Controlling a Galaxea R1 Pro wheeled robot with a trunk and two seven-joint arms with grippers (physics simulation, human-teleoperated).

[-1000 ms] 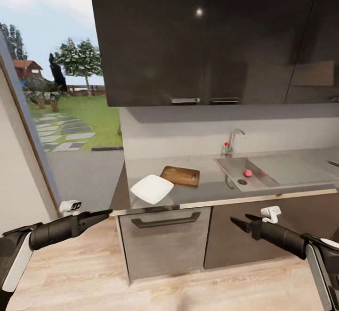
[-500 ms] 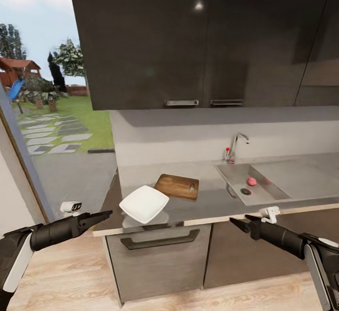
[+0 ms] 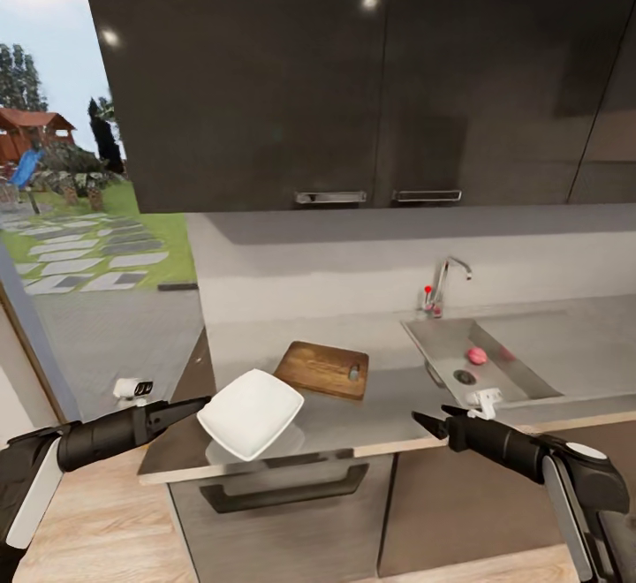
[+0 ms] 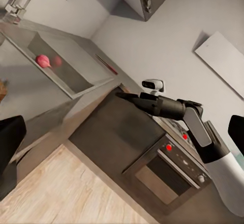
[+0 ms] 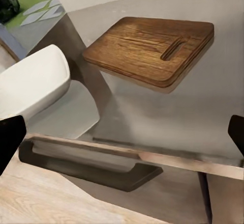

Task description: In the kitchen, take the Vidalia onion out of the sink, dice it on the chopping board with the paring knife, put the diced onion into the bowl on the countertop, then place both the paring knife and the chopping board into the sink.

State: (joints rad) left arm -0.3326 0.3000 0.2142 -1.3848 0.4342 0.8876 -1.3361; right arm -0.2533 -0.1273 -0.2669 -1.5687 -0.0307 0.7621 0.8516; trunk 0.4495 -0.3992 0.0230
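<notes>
- Both grippers are empty: the right gripper [image 3: 428, 425] hangs in front of the countertop [image 3: 389, 406] edge, and the left gripper [image 3: 190, 406] is held out beside the counter's end. In the head view the left pair of fingers runs together to a point, while the right pair's tips stand apart; each wrist view shows two dark fingertips at opposite edges of its picture, so the jaws look spread.
- Vidalia onion [image 3: 477, 355], rendered as a small pinkish ball, lies in the sink [image 3: 521, 371] next to the round drain, well apart from either gripper; it also shows in the left wrist view [image 4: 42, 60].
- Judged from its shape, the onion is round, firm and smooth-skinned, so it may roll or squirt out of a shallow pinch. Closing across its widest middle from above looks safest.
- Chopping board [image 3: 322, 369] lies flat on the countertop between bowl [image 3: 251, 412] and sink, slot handle toward the sink. It is stiff and flat, best taken by an edge or at the slot.
- Bowl sits tilted at the counter's front corner, close to the edge; likely light and easily nudged off.
- A thin red stick lies on the drainboard in the left wrist view; whether it is the paring knife cannot be told.
</notes>
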